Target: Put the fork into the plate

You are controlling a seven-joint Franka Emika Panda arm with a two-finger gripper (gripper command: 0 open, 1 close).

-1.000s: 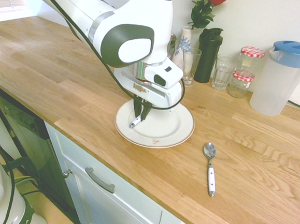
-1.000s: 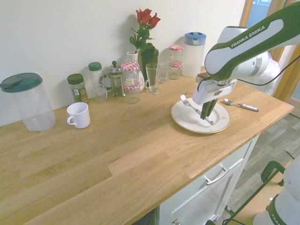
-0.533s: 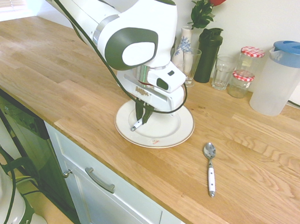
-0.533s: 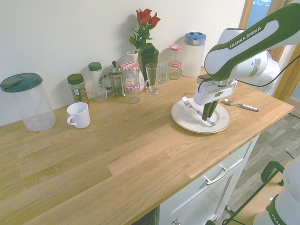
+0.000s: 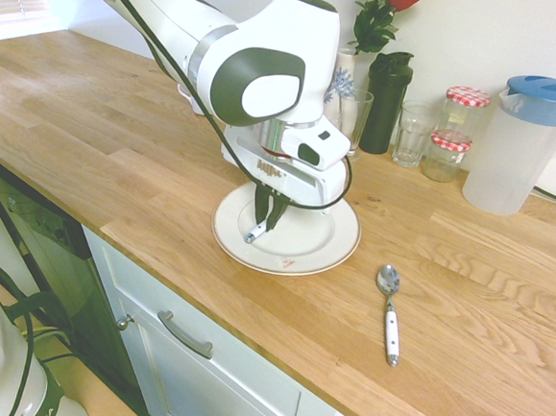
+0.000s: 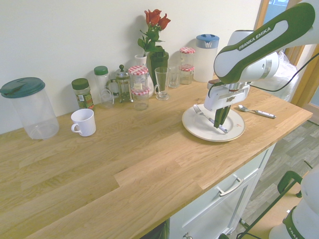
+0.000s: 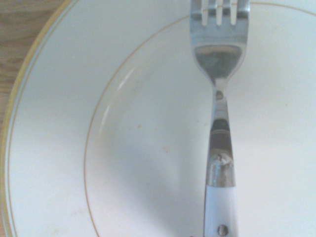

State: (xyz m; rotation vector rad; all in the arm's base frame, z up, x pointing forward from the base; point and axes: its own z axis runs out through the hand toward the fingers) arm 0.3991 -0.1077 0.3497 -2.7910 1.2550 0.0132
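My gripper (image 6: pixel 221 121) hangs low over the plate (image 6: pixel 196 128), fingers pinched on the fork (image 6: pixel 210 117) at its white handle. The fork slants across the plate (tines toward the jars), its handle end low near the plate's surface.

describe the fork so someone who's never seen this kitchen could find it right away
On the wooden counter, find the round white plate near the front edge, under the robot's gripper. The fork lies across it. Unlike the white-handled spoon lying on bare wood beside the plate, it ends in silver tines rather than a rounded bowl.
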